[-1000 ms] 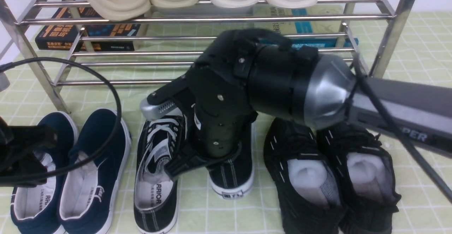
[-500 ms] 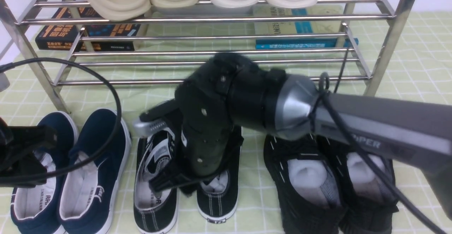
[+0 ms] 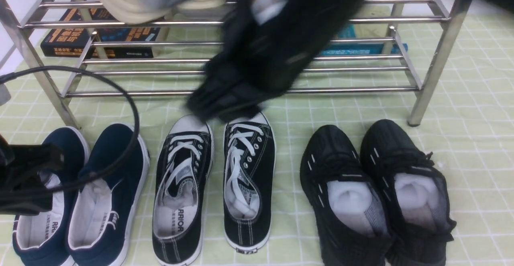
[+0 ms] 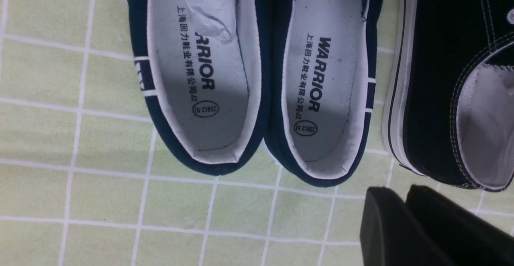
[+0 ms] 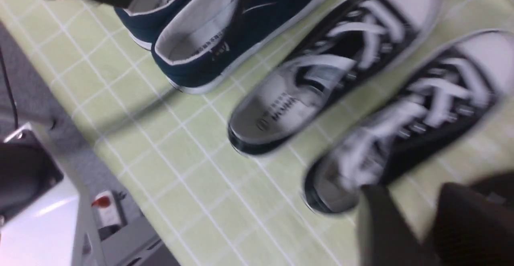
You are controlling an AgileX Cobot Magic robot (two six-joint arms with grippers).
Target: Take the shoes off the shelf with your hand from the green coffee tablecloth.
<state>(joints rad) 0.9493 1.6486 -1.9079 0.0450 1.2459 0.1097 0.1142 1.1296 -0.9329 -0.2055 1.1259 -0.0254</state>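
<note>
Two black canvas lace-up shoes (image 3: pixel 247 169), with white laces and toe caps, are set side by side on the green checked cloth (image 3: pixel 461 97). They are off the steel shelf (image 3: pixel 431 73) and just in front of it, and their toe caps are seen just below the tip of the right gripper (image 3: pixel 225 99).

The right gripper is shown blurred and not touching the shoes. Its fingers are apart, with only cloth between them, and nothing is held.

The left gripper (image 4: pixel 403 218) is held above the heels of a pair of navy slip-ons (image 3: pixel 108 185). Its fingers are almost together.

One pair of black mesh trainers (image 3: pixel 345 185) is placed on the far side of the right gripper from the slip-ons. Cream slippers (image 3: pixel 120 1) are kept on the top rails, behind the right gripper.
</note>
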